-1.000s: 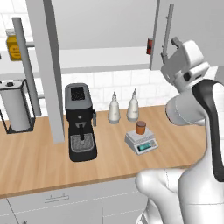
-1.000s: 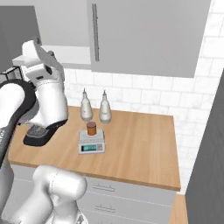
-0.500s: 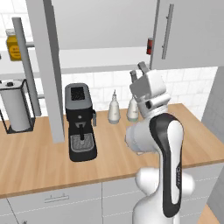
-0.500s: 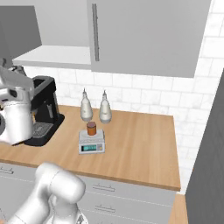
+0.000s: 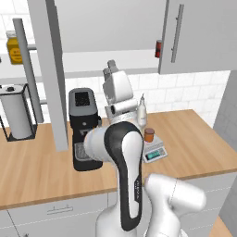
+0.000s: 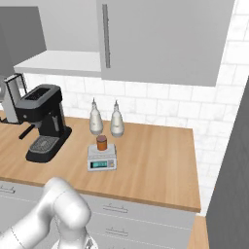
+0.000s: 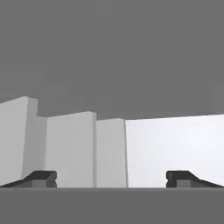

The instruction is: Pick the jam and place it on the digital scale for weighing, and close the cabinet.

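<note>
Jam (image 5: 148, 134) sits on the digital scale (image 5: 153, 151) down on the counter, below the raised gripper (image 7: 111, 179), its fingers spread wide and empty (cabinet (image 5: 51, 78) door open beside it).

Even, diffuse rendered light is bathing both base views; no glare is showing; the tabletop (image 6: 155, 160) is carrying only faint soft shadows; edges are looking slightly soft; hand view is reading flat, dim grey.
</note>
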Motion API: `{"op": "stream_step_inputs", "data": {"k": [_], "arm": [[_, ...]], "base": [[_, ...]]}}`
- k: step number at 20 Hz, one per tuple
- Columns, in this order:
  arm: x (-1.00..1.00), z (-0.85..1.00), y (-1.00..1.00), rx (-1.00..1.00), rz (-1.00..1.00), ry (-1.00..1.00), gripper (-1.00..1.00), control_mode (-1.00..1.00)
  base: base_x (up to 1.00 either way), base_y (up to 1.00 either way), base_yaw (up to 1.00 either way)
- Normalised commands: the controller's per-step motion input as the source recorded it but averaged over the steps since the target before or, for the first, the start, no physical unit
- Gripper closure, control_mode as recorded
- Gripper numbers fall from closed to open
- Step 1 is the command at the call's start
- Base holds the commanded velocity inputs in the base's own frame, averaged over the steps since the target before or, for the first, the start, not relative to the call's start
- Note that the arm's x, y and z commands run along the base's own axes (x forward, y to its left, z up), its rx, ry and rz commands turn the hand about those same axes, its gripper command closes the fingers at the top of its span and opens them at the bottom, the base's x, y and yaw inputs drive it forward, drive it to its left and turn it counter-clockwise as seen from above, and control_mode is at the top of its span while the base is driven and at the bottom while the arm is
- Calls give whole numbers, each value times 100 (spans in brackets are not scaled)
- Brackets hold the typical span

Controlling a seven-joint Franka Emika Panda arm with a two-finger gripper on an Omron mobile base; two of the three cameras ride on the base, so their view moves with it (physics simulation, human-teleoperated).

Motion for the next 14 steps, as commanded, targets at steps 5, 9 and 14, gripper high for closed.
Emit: {"op": "stream_step_inputs", "data": {"k": [5, 9, 14], "arm": [[54, -72, 11, 6, 2, -4, -100, -100], [19, -71, 2, 20, 3, -23, -100, -100], [-20, -37, -38, 5, 5, -21, -100, -100]], "base": [[0, 0, 0], [0, 0, 0], [0, 0, 0]]}}
